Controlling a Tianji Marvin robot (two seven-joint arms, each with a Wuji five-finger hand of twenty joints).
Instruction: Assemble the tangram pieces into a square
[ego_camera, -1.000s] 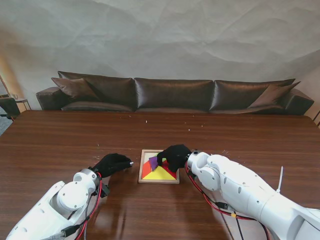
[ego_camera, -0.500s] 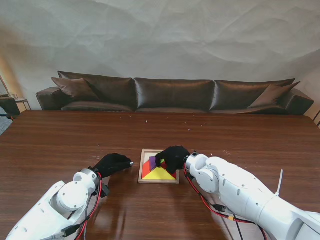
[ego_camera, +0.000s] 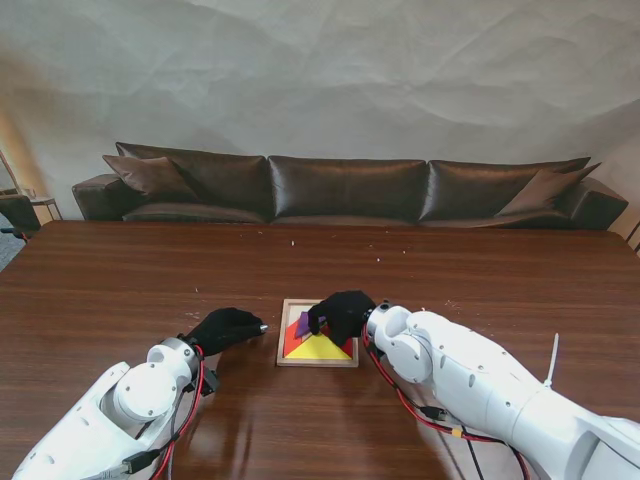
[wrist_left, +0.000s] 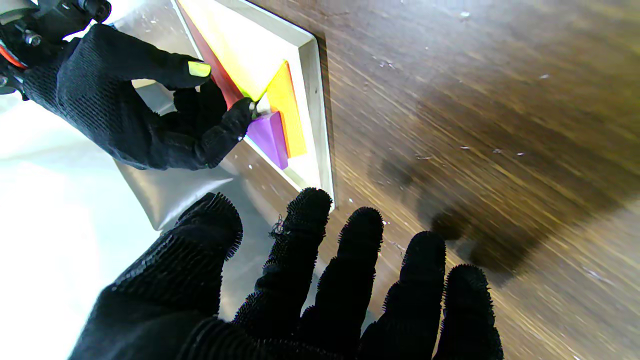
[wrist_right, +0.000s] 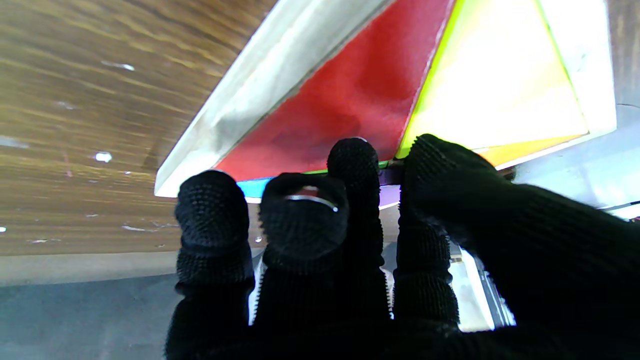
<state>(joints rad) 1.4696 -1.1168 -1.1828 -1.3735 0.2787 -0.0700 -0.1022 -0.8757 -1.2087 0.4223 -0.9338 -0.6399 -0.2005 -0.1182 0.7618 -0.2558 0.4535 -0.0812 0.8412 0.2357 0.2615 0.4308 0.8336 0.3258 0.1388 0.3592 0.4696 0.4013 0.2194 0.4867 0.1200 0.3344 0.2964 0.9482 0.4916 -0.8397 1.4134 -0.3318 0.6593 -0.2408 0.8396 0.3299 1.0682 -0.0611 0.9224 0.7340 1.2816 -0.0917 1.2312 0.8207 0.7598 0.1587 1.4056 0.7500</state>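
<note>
the right hand (ego_camera: 343, 315) pinches a small flat purple tangram piece (wrist_left: 270, 136) over the square pale wooden tray (ego_camera: 283, 332), beside the orange piece (wrist_left: 289, 116). if it comes in tilted, its edge could ride up on the red (wrist_right: 350, 95) and yellow triangles (wrist_right: 500, 85) and jam. the left hand (ego_camera: 224, 328) rests with fingers apart, holding nothing, just beside the tray.

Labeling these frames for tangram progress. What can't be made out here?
- Far right part of the tray: stand view, the right hand covers it, so the piece count is unclear.
- Purple piece: left wrist view shows the fingers at its edge; whether it is gripped or seated is unclear. Right wrist view shows only a sliver behind the fingers.
- Blue piece: right wrist view, mostly hidden by fingertips.
- Left hand: contact with the table unclear.
</note>
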